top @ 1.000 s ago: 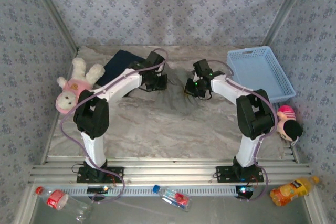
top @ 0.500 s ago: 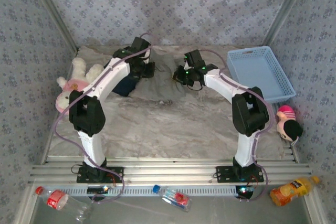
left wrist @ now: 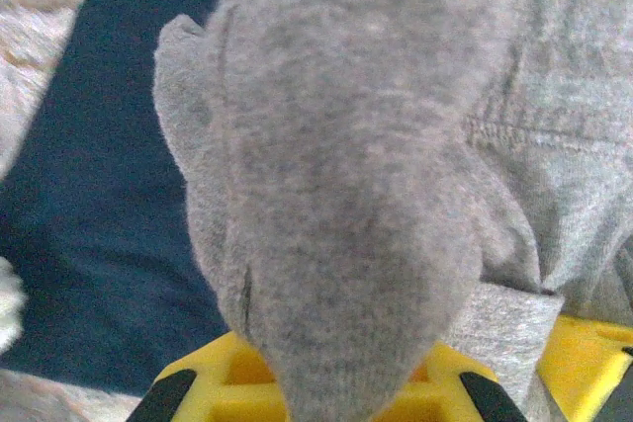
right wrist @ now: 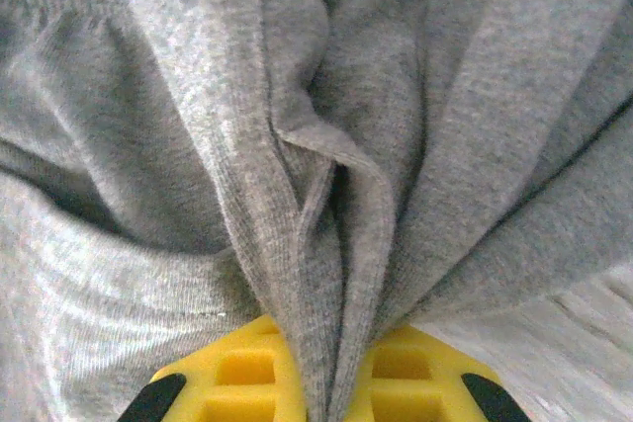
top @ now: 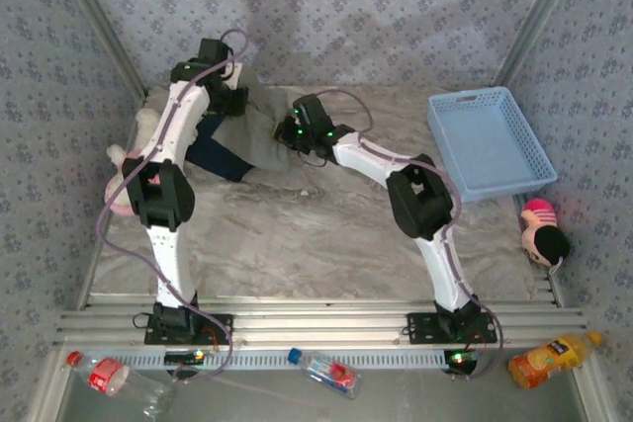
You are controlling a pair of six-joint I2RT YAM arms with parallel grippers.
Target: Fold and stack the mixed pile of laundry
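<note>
Your pale marbled counter (top: 297, 234) carries the laundry at its far left corner. The large dark navy cloth garment (top: 216, 157) lies fairly flat there. The smaller olive-grey knit garment (top: 259, 137) is drawn out between both arms, partly over the navy one. In the last second you have swung both arms from the counter's middle to this corner, taking the grey cloth along. Your left gripper (left wrist: 326, 392) is pressed together on a bunched end of it. Your right gripper (right wrist: 321, 387) is pinching a fold at the other end. You seem to be laying it onto the navy one, as a stack.
</note>
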